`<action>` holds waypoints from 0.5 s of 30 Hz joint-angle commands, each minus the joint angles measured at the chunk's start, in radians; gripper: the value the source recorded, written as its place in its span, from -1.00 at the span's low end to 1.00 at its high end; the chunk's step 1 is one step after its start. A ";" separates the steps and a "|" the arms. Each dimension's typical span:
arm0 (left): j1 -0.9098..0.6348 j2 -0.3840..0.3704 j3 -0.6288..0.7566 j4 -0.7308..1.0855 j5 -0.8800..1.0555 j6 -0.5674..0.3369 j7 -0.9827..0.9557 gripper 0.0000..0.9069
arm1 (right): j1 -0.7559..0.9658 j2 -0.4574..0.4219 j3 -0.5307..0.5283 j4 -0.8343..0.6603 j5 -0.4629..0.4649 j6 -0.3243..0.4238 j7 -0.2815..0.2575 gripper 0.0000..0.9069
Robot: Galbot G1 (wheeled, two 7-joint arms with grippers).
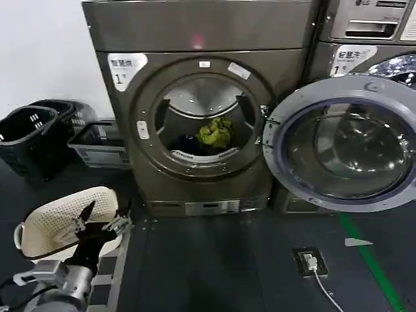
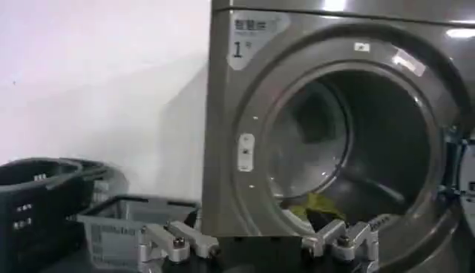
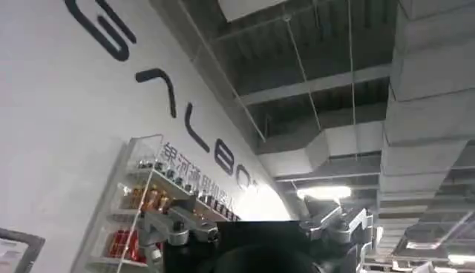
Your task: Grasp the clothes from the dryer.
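The dryer (image 1: 195, 110) stands with its glass door (image 1: 344, 143) swung wide to the robot's right, porthole clear. Low in the drum lie the clothes (image 1: 211, 134), a yellow-green piece heaped beside a dark blue one near the front lip. The left gripper (image 1: 101, 220) hovers low over a cream basket (image 1: 45, 224), fingers spread apart, well short of the opening. To do the reach well, it should rise to porthole height, enter centred to miss the rim, then close on the yellow-green heap. The right gripper (image 3: 256, 226) points up toward the ceiling, fingers apart, idle.
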 commanded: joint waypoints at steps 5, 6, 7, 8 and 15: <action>-0.002 0.004 0.004 0.003 -0.002 -0.001 0.001 1.00 | 0.000 0.003 -0.001 0.003 0.003 0.002 -0.003 1.00; -0.002 0.004 0.004 0.003 -0.001 -0.001 0.002 1.00 | 0.000 0.002 -0.001 0.003 0.003 0.002 -0.003 1.00; -0.002 0.003 0.004 0.003 -0.001 -0.001 0.002 1.00 | 0.001 0.003 -0.001 0.004 0.003 0.002 -0.003 1.00; -0.001 0.003 0.005 0.003 -0.001 -0.001 0.002 1.00 | 0.001 0.003 -0.001 0.003 0.003 0.002 -0.004 1.00; 0.001 -0.005 0.004 0.001 0.002 -0.001 0.004 1.00 | 0.006 0.002 -0.005 0.002 0.003 0.002 -0.005 1.00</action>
